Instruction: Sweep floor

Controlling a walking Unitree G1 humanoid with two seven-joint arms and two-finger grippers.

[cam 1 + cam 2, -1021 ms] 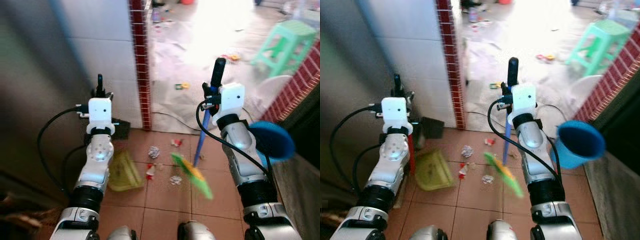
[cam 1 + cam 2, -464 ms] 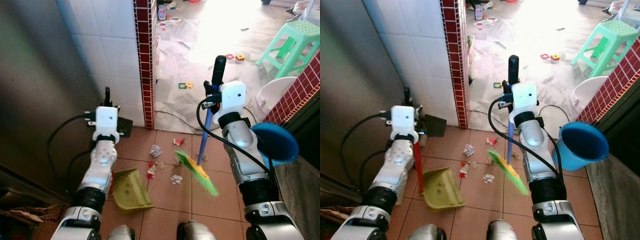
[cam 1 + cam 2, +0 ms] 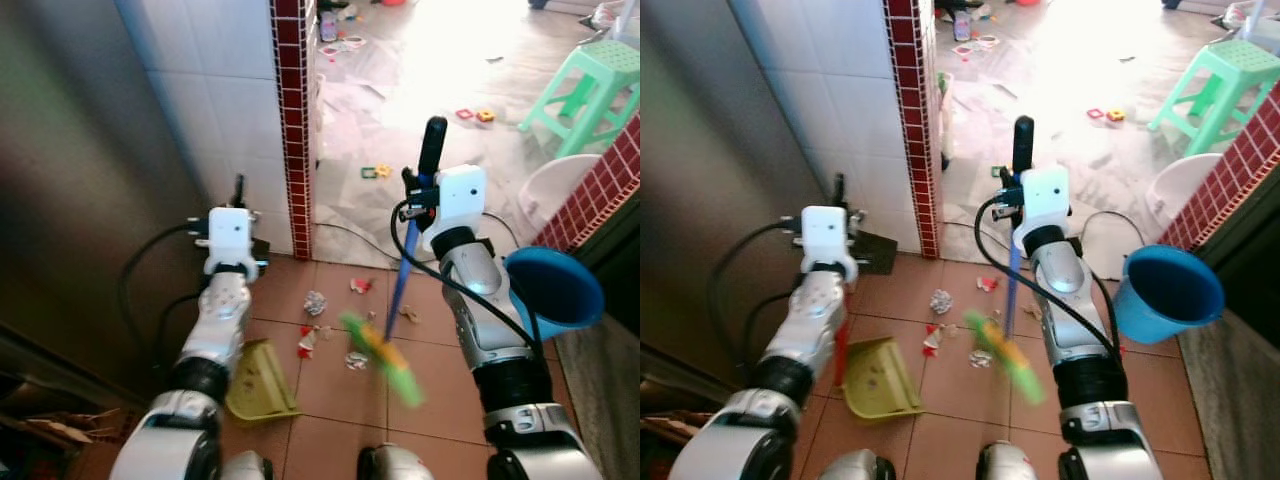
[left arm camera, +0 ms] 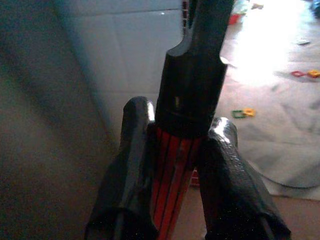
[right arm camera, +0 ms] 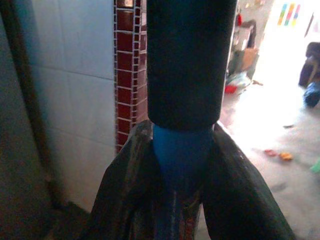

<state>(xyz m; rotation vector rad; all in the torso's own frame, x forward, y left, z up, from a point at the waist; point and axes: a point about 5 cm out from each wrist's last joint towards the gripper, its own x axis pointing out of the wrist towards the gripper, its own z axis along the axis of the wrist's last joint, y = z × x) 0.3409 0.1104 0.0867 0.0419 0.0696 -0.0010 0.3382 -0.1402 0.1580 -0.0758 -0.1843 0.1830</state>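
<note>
My right gripper (image 3: 418, 190) is shut on a broom's blue handle (image 3: 403, 280), just below its black top grip (image 5: 187, 60). The broom's green bristle head (image 3: 385, 362) is blurred, low over the terracotta tiles. My left gripper (image 4: 180, 120) is shut on the red handle (image 4: 172, 175) of a yellow-green dustpan (image 3: 258, 385) that rests on the tiles to the left. Between dustpan and broom lie crumpled paper (image 3: 315, 302), red scraps (image 3: 306, 345) and a white scrap (image 3: 356, 360).
A red brick pillar (image 3: 295, 120) and a white tiled wall (image 3: 215, 90) stand ahead on the left. A blue bucket (image 3: 555, 295) stands by my right arm. Beyond are a green stool (image 3: 590, 85), a white basin (image 3: 550, 185), a floor cable (image 3: 350, 235) and scattered toys.
The dustpan has barely moved. The broom head has stayed near the scraps and is blurred again. The view has shifted slightly.
</note>
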